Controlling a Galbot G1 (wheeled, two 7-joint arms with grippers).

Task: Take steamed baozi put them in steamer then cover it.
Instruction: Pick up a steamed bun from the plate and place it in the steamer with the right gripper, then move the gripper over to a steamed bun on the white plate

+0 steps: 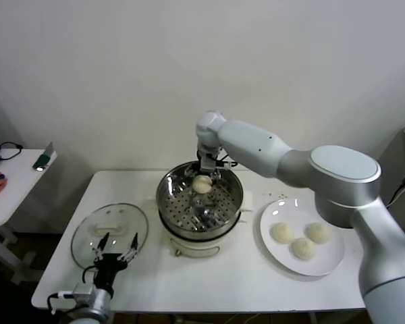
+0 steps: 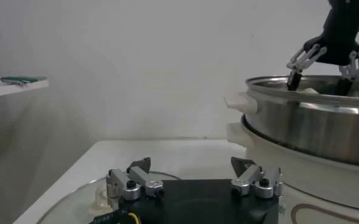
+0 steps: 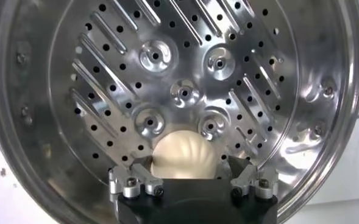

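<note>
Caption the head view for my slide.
Right gripper, fingers open, hangs over a baozi in the steamer; three more wait on the plate.

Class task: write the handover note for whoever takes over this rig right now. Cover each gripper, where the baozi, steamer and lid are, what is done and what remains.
Right gripper: open, over the far side of the steamer, jaws either side of one baozi on the perforated tray.
Left gripper: open, idle at the near edge of the glass lid.
Three baozi wait on the white plate, on the steamer's right.
Lid lies flat on the table, left of the steamer.
Done: one bun in.
Left: three buns, then cover the steamer.
</note>
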